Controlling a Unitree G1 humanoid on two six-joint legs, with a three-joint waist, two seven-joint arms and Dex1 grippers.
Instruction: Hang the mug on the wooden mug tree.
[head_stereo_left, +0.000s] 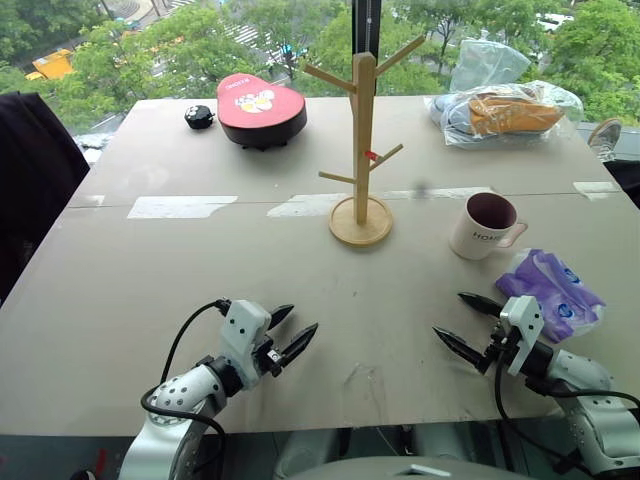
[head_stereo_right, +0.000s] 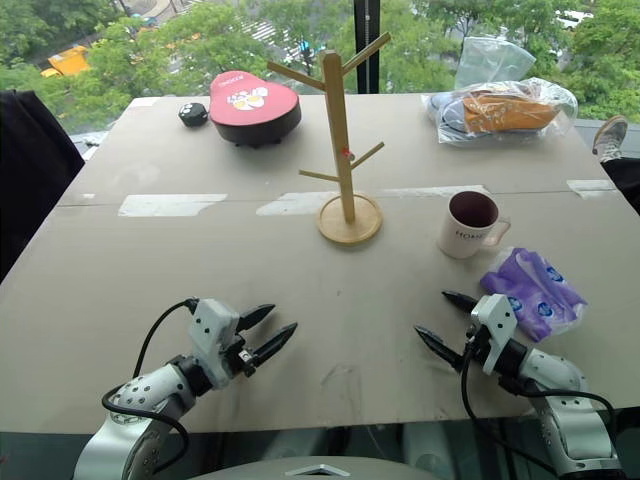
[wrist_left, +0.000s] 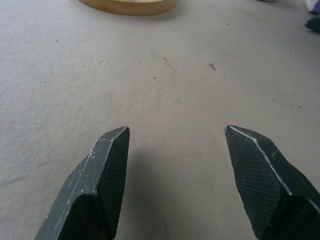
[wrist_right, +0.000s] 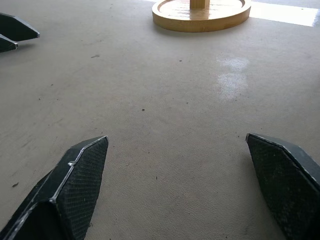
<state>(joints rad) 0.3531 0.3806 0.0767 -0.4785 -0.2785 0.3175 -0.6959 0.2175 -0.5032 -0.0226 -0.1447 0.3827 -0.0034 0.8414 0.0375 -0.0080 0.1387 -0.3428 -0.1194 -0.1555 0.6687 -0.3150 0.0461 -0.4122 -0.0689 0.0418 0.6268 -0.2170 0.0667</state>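
The white mug (head_stereo_left: 483, 226) with a dark maroon inside and a pale pink handle stands upright on the table, right of centre. The wooden mug tree (head_stereo_left: 362, 150) rises from its round disc base (head_stereo_left: 360, 221) at the table's middle, left of the mug; its base (wrist_right: 201, 13) also shows in the right wrist view. My left gripper (head_stereo_left: 290, 334) hovers open over the near left of the table, holding nothing. My right gripper (head_stereo_left: 468, 322) is open near the front right, short of the mug, and empty.
A purple packet (head_stereo_left: 551, 291) lies beside my right gripper, just in front of the mug. At the table's far side sit a red-lidded black box (head_stereo_left: 261, 110), a small black object (head_stereo_left: 200, 118) and clear bags (head_stereo_left: 505, 108). Tape strips (head_stereo_left: 180, 206) cross the table (head_stereo_left: 150, 290).
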